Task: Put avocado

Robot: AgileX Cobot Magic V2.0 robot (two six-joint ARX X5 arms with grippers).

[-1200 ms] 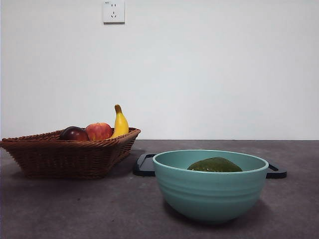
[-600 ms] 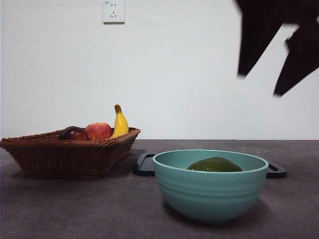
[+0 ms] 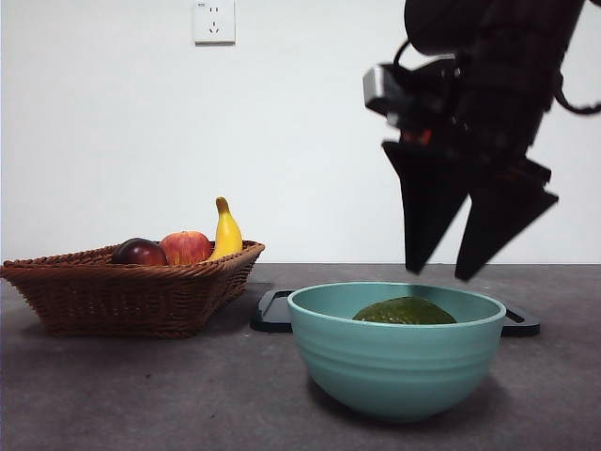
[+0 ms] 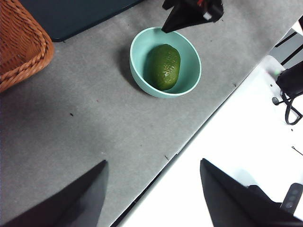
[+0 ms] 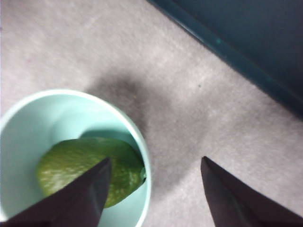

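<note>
On your left sits a basket (image 3: 122,291) holding a plum (image 3: 140,252), an apple (image 3: 186,247) and a banana (image 3: 226,232) that stands upright at its right corner. Nearer you and to the right is a teal bowl (image 3: 394,362). Just behind the bowl lies a dark tray (image 3: 274,312). On the far wall, upper left, you have a socket (image 3: 214,22).

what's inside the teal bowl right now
One avocado lies in the bowl, nothing else visible. Its underside against the bowl's floor is hidden. The right end effector hangs open above, not touching it.
</note>
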